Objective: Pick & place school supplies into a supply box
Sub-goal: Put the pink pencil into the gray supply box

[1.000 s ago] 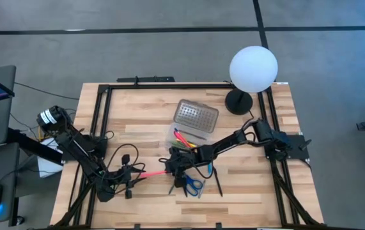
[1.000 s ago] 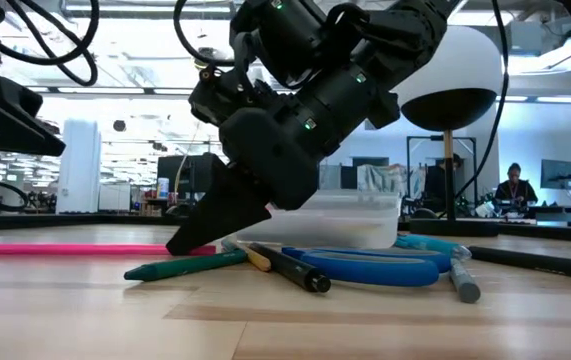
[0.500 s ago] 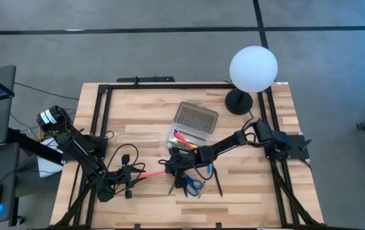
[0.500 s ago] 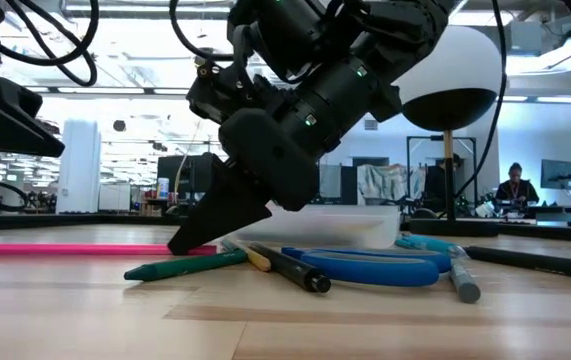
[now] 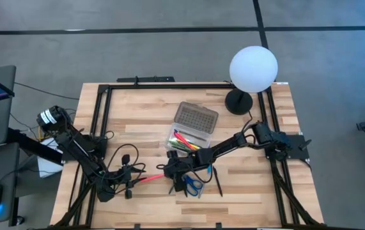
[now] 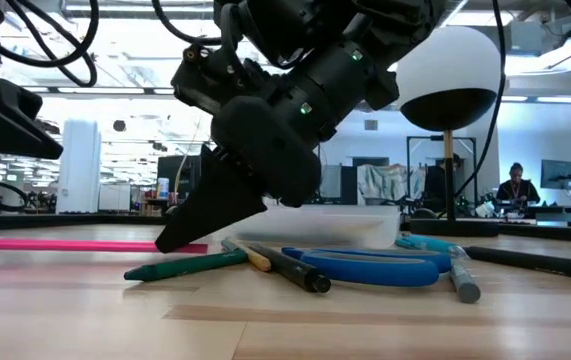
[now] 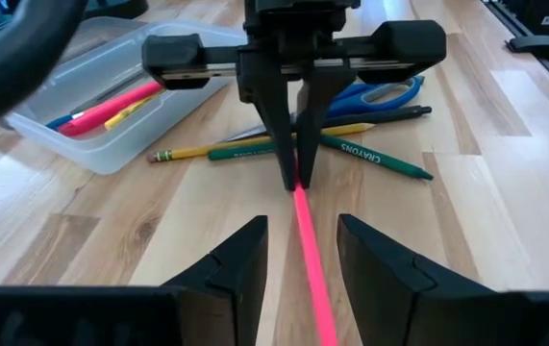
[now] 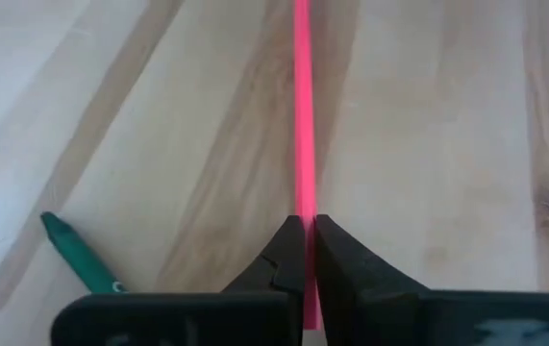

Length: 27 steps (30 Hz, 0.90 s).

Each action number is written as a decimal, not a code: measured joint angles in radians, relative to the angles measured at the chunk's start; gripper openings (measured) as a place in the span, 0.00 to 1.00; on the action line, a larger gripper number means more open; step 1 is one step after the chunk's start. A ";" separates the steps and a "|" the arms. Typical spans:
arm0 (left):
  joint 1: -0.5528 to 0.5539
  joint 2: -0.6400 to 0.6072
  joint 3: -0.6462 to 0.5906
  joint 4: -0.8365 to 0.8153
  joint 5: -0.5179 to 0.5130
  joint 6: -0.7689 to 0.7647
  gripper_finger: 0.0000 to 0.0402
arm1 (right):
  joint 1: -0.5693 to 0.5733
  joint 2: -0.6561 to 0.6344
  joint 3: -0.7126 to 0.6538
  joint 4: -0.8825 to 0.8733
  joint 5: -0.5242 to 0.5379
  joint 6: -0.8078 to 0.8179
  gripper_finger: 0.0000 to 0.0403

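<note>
Low view, foreground: a green crayon (image 6: 187, 265), a black pen (image 6: 290, 270) and blue-handled scissors (image 6: 375, 267) lie on the table (image 6: 285, 325), lower centre of the frame. Just behind them, centre-left, the right gripper (image 6: 180, 238) points down to the tabletop, its fingers pressed together on the end of a long pink pencil (image 6: 65, 244) that runs level toward the left edge. The right wrist view shows that pencil pinched between the two fingertips. In the high view the left gripper (image 5: 130, 181) sits lower left, fingers spread on either side of the pencil's other end; the left wrist view shows no contact. Farther back, centre frame, the supply box (image 5: 189, 131) stands open with coloured pens inside. A white globe lamp (image 5: 252, 69) stands upper right.
</note>
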 joint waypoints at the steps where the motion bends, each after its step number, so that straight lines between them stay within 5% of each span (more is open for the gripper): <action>1: 0.000 0.000 0.000 -0.003 0.000 0.000 0.31 | 0.000 -0.004 0.000 -0.003 0.001 0.000 0.00; 17: -0.042 0.000 0.000 -0.034 -0.111 0.006 0.31 | 0.021 -0.163 0.005 -0.215 0.258 0.029 0.00; 27: -0.064 0.000 0.000 -0.037 -0.137 0.006 0.31 | 0.005 -0.254 0.004 -0.593 0.496 0.297 0.00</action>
